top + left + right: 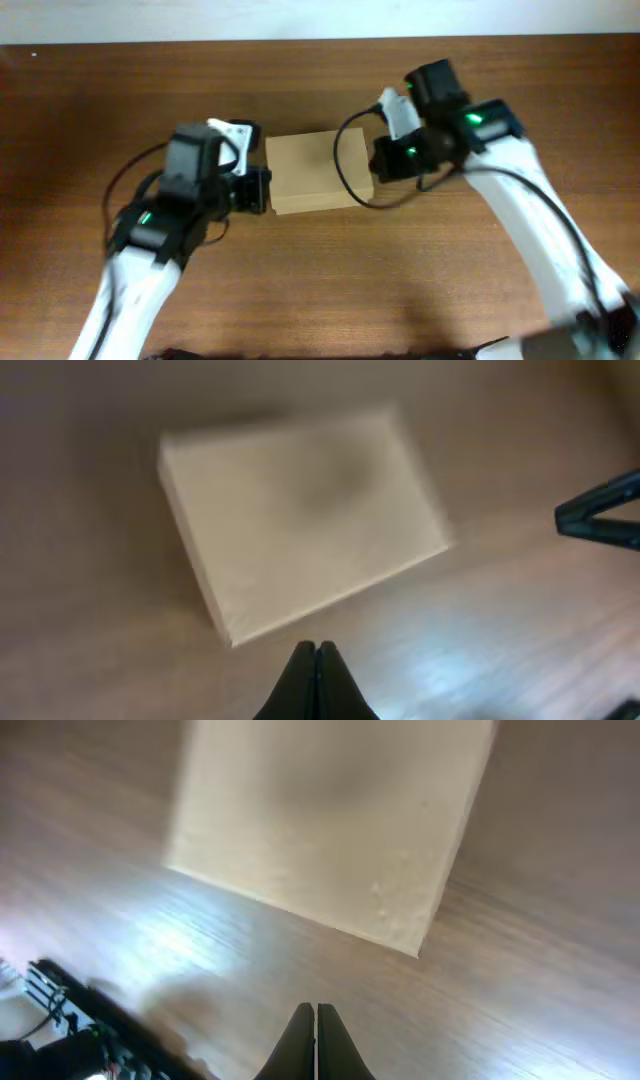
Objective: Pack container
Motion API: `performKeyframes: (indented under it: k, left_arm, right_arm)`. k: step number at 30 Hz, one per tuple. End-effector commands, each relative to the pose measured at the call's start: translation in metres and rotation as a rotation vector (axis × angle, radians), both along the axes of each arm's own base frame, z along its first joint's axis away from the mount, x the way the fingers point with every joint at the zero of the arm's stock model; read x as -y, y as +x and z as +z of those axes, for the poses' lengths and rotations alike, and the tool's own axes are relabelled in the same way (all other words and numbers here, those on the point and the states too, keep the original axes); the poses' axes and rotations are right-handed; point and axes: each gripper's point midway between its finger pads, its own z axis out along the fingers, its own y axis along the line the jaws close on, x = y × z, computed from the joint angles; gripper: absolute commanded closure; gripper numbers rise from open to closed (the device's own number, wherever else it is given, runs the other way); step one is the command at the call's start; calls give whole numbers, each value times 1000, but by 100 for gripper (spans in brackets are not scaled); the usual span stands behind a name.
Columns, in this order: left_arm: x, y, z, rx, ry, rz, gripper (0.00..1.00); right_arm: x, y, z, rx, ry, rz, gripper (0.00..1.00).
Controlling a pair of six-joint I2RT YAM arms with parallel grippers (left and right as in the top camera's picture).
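Brown wood table and a pale strip beyond
The table runs under the left gripper and right gripper; glare whitens it just right of the left tips and ahead-left of the right ones. The pale strip lies past its far edge.

Robot lab: wooden table, cabled arms
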Motion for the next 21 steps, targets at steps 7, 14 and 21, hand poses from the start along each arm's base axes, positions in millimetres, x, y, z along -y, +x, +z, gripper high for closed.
performKeyframes:
  k: [7,14,21]
  left_arm:
    - [-32,-99,65,166,-8,0,98]
    - [-41,-123,62,183,-9,6,98]
    - [-41,-123,62,181,-10,8,1]
  right_arm:
    - [64,-107,98,297,-47,-92,96]
    - [89,-178,86,456,16,-104,14]
    - [90,-180,86,460,17,-104,1]
